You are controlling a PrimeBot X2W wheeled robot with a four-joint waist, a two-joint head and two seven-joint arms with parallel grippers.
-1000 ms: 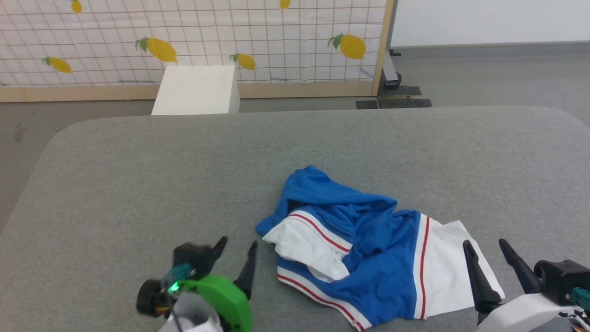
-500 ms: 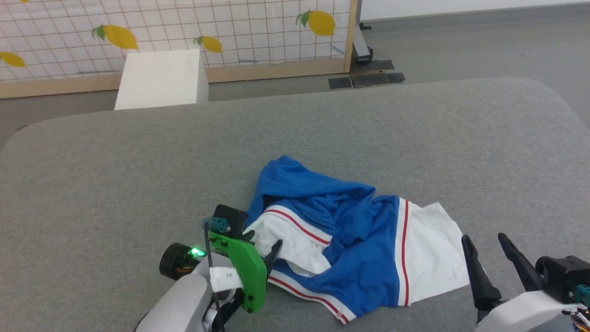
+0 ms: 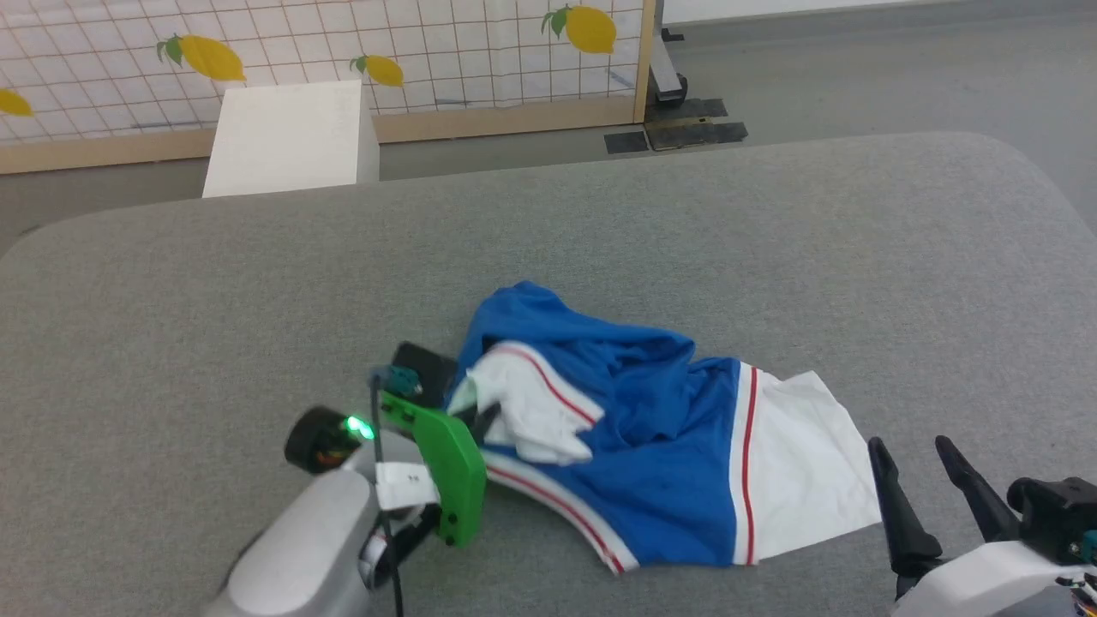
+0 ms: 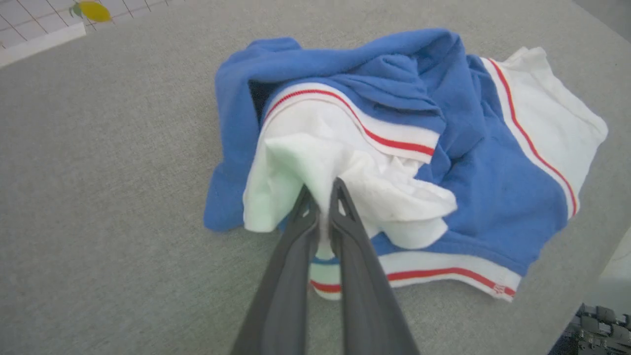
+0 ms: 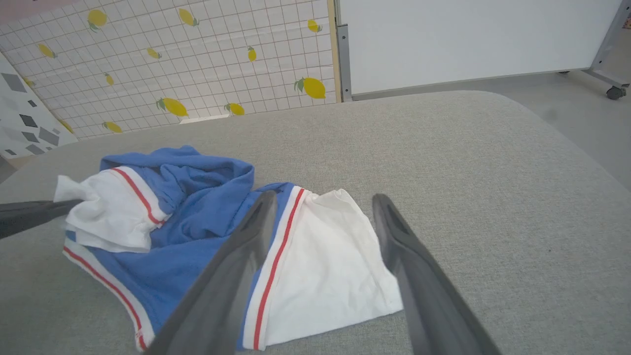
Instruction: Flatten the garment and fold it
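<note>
At the garment's (image 3: 668, 428) left edge, the left pincer (image 4: 321, 195) comes in low from the near side. Its pale forearm slants up toward the cloth, and a green bracket (image 3: 446, 471) sits on the wrist beside a small lit green lamp. The two dark fingers are pressed together on a bunched fold of the white sleeve, which gathers up around their tips. At the garment's near right corner the right pincer (image 3: 908, 446) points away from the robot with its fingers spread wide. Its tips hang in the air, well above the table and the other white sleeve.

A small paper label (image 3: 403, 487) wraps the left wrist, its marks too small to read. A tiny red tag on the garment's near hem is also unreadable.

The garment lies crumpled on the grey table (image 3: 214, 326), nearer the robot than the middle. It is royal blue, heaped in folds at its far side, with a white sleeve at each end and red-and-white striped trim along the sleeve seams and the hem.
</note>
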